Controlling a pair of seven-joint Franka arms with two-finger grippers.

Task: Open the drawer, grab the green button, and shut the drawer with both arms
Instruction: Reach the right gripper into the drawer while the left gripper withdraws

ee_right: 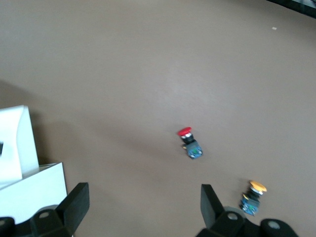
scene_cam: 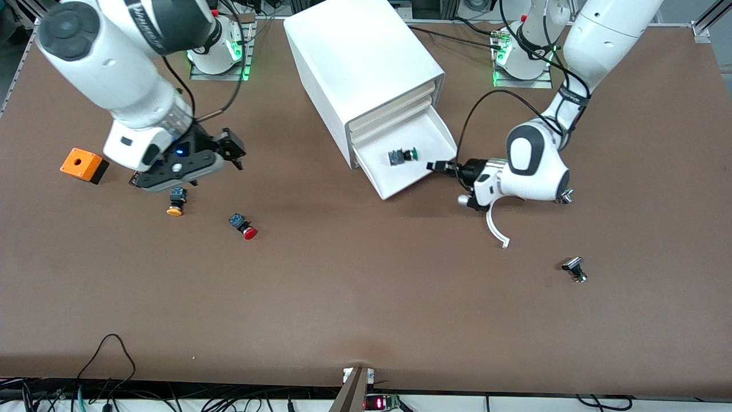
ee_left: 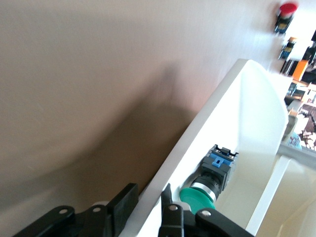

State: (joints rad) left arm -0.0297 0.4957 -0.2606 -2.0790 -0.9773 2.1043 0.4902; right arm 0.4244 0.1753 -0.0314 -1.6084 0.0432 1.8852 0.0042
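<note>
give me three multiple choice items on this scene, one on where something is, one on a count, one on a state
1. Where does the small push button with the dark-green cap lie?
A. on the brown table by the orange box
B. in the pulled-out lowest white tray drawer
C. on top of the white cabinet

2. How many push buttons lie on the bare brown table under and beside the right gripper?
A. two
B. none
C. four

3. How does the left gripper stand?
A. wide open over the table
B. holding the green button
C. astride the drawer's front wall

Answers:
1 B, the front view shows it inside the open tray.
2 A, one orange-capped button and one red-capped button.
3 C, in the left wrist view its fingers straddle the white wall.
</note>
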